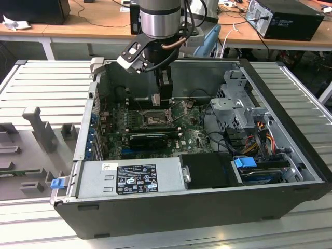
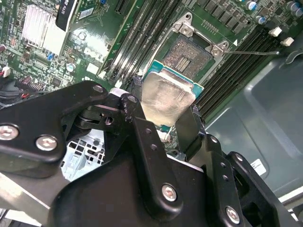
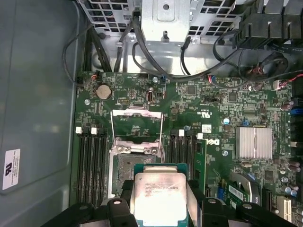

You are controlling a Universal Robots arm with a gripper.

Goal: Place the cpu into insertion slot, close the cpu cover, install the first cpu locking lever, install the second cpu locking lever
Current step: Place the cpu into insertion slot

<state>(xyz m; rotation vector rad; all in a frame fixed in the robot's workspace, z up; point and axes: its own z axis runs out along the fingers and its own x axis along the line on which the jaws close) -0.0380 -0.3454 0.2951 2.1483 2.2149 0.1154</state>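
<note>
A: What is the gripper doing with its fingers?

B: They are pinching the cpu by two opposite edges, one dark finger on each side. The silver top of the chip is showing in both wrist views.

A: And where is the chip being held, relative to the insertion slot?

B: It is hanging in the air just beside the slot and is not sitting in it. The gold-brown centre of the slot is lying uncovered.

A: Is the cpu cover lying over the slot?

B: No, it is standing open, on the side of the slot away from the chip.

A: What is lying around the slot?

B: Long black memory slots are running along two sides of it. In the exterior view the arm is reaching down into the computer case, and the gripper is hovering just above the slot.
</note>
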